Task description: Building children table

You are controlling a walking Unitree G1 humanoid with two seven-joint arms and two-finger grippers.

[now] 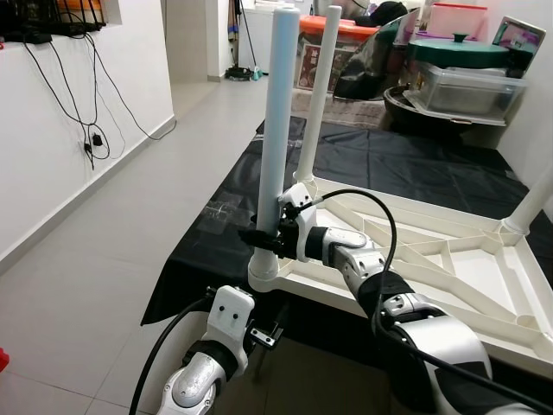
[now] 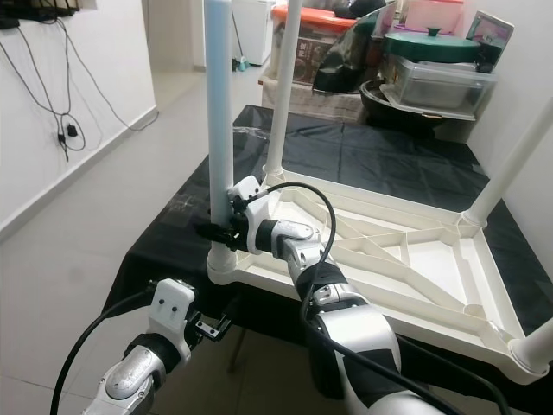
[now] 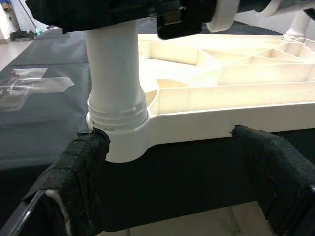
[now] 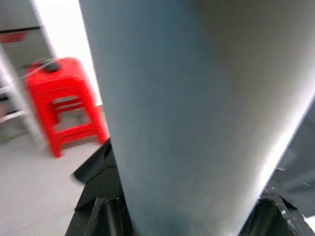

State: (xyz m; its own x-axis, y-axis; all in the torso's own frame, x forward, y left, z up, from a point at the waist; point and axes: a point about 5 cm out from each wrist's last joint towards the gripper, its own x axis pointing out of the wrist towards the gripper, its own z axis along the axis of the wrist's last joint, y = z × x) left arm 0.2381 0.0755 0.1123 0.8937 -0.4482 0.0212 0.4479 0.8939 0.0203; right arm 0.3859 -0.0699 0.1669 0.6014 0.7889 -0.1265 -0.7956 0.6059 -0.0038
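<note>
A white children's table top (image 1: 467, 259) lies upside down on a black cloth. A pale blue leg (image 1: 278, 121) stands upright in the near left corner socket (image 3: 118, 118). My right gripper (image 1: 259, 235) is shut on this leg just above the socket, and the leg (image 4: 187, 98) looms close between its fingers. White legs stand at the far left corner (image 1: 318, 95) and the far right corner (image 1: 531, 207). My left gripper (image 3: 172, 172) is open just below and in front of the corner socket, its padded fingers (image 3: 74, 167) spread on either side, holding nothing.
The black cloth (image 1: 415, 164) covers a low platform, with clear plastic wrapping (image 3: 34, 86) lying on it. Bins, lids and a pot (image 1: 458, 69) are stacked at the back. A white wall with dangling cables (image 1: 86, 121) runs along the left. A red stool (image 4: 64, 103) stands on the floor.
</note>
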